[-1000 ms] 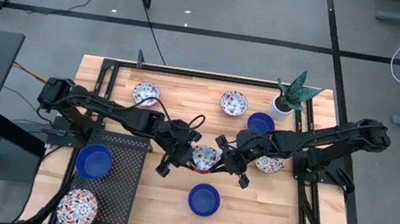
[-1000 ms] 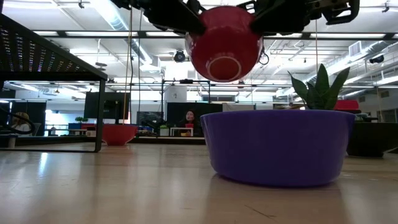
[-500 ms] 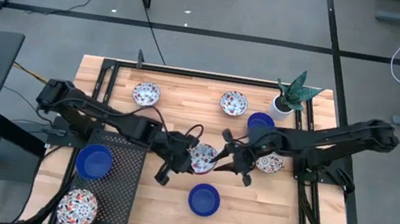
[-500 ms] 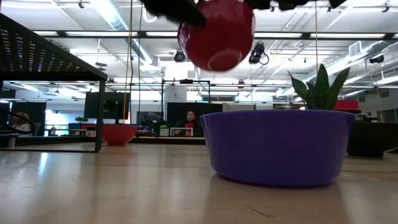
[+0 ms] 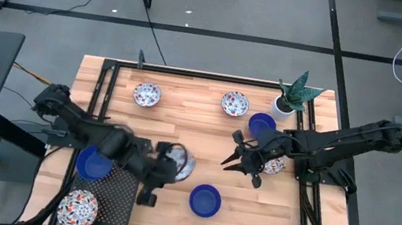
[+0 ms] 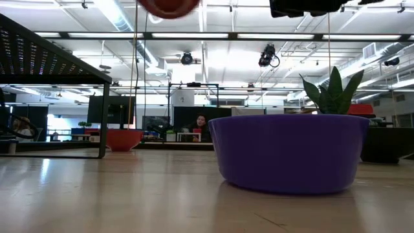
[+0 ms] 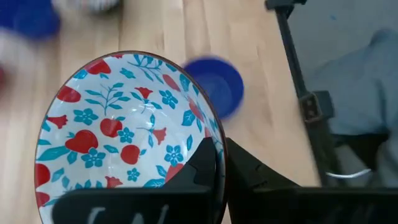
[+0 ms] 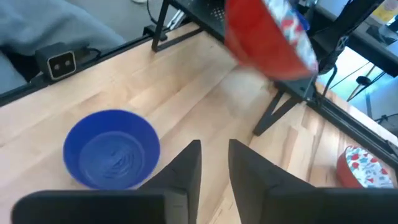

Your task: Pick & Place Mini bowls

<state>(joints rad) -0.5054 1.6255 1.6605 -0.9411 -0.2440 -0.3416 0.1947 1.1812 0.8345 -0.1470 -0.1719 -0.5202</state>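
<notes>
The left gripper [image 5: 169, 164] pinches the rim of a flowery bowl [image 5: 180, 163] and holds it up in the air, just beside the black rack [image 5: 118, 174]. The rack lies on its left. The right gripper [image 5: 245, 161] waits with its fingers a little apart, holding nothing.

3 blue bowls [image 5: 94, 162] [image 5: 205, 200] [image 5: 262, 123]. 5 flowery bowls [image 5: 147, 94] [image 5: 234, 102] [image 5: 77, 207] [image 5: 275, 167] [image 5: 180, 164] in sight. 1 plant pot [image 5: 283, 105]. 1 blk rack [image 5: 116, 189]. 2 robot arms [image 5: 90, 129] [image 5: 336, 141].
</notes>
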